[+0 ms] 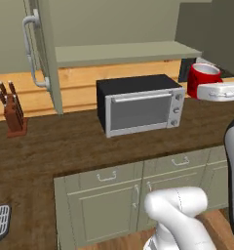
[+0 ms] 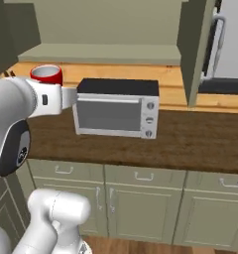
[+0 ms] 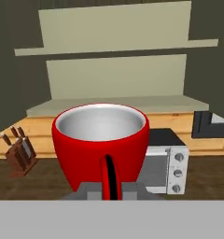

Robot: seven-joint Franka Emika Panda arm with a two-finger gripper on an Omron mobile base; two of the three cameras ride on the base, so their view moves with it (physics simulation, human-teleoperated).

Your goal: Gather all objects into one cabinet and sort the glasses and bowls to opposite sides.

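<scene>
Gripping red mug [image 3: 101, 144] — gripper [image 3: 109, 189] fingertips hidden.

Left base view: camera behind the arm to its left, looking forward and down over the tabletop [image 1: 65, 141]. Knife block [image 1: 12, 114] at far left, toaster oven [image 1: 141, 103] near centre, open cabinet [image 1: 124, 51] above.

Right base view: camera behind the arm to its right, same downward pitch. Same toaster oven [image 2: 116, 108], tabletop [image 2: 200, 139] and cabinet [image 2: 98, 52], seen from the other side.

Hand view: camera on the hand, very close to the red mug [image 3: 101, 140], facing level toward the cabinet shelf [image 3: 114, 103]. Oven [image 3: 167, 163] and knife block [image 3: 19, 153] sit behind the mug, so all three views share the oven and cabinet.
</scene>
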